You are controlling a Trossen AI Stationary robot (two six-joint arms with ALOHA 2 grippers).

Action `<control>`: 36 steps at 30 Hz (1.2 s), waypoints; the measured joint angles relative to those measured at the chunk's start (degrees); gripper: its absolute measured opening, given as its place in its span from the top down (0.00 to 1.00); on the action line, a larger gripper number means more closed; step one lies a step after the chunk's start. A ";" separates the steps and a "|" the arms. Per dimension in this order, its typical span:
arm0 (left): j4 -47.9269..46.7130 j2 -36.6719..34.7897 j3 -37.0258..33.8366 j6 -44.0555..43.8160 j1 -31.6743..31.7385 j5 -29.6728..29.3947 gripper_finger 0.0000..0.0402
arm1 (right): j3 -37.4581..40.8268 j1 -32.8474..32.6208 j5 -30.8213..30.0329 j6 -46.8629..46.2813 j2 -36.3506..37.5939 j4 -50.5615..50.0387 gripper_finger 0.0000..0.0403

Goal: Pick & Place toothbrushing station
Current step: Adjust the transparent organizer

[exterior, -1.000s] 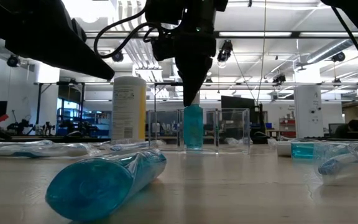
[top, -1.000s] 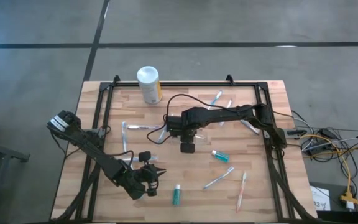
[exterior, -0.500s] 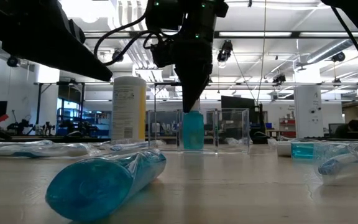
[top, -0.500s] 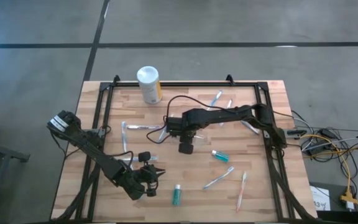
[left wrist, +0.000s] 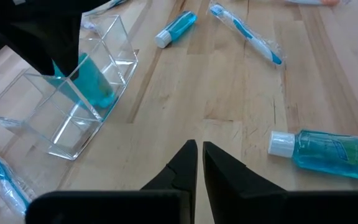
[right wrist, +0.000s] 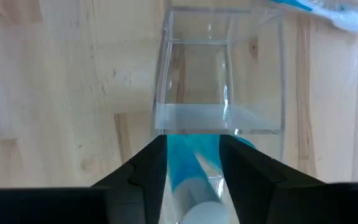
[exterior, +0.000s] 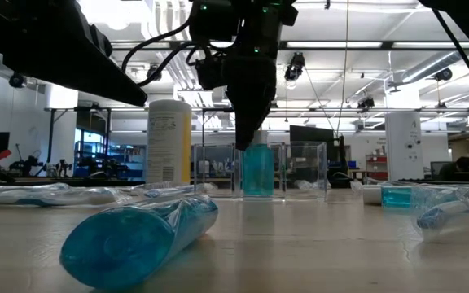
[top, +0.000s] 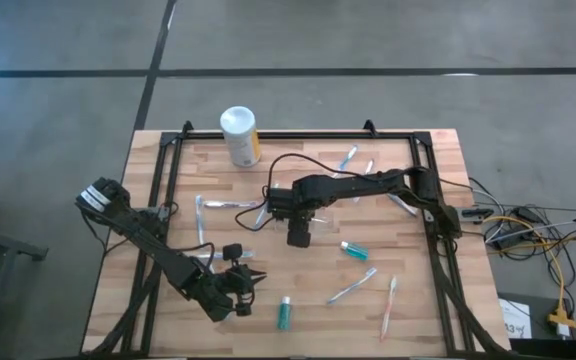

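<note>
Mid-table (top: 168, 240): right gripper (right wrist: 193, 163) spread apart above teal tube (exterior: 256, 169) inside clear cup (left wrist: 73, 106). Near front edge: left gripper (left wrist: 199, 163) clenched, empty.

Teal tubes (left wrist: 334, 151) with white caps, a clear cup (left wrist: 73, 93), white and light-blue toothbrushes (left wrist: 246, 33), a white yellow-labelled canister (top: 239, 136), pale wood worktop (top: 428, 300)

Bare wood lies between clear cup (left wrist: 73, 99) and teal tube (left wrist: 334, 149).
</note>
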State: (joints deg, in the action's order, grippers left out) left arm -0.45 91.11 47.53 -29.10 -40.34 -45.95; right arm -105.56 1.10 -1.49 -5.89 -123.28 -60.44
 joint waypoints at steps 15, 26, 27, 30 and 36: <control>-0.01 0.00 0.00 2.34 0.04 -0.08 0.92 | -0.07 -0.07 0.21 -0.13 2.33 -0.39 0.54; 0.02 0.00 0.00 3.56 0.02 -0.22 0.92 | -6.45 -0.85 -0.01 2.59 4.25 -3.42 0.55; 0.02 0.00 0.00 3.65 0.02 -0.22 0.92 | -6.89 -1.44 -0.14 4.09 5.32 -2.71 0.55; 0.36 0.00 0.00 3.67 0.02 -0.23 0.92 | -7.03 -3.91 -0.43 7.72 10.29 1.72 0.57; 1.58 0.00 0.00 3.65 0.00 -0.22 0.92 | 0.72 -11.02 -10.46 13.33 23.19 9.76 0.62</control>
State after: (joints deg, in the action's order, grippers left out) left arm 1.13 91.11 47.53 -25.45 -40.34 -46.17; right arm -104.84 -9.92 -11.94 7.45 -100.09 -50.68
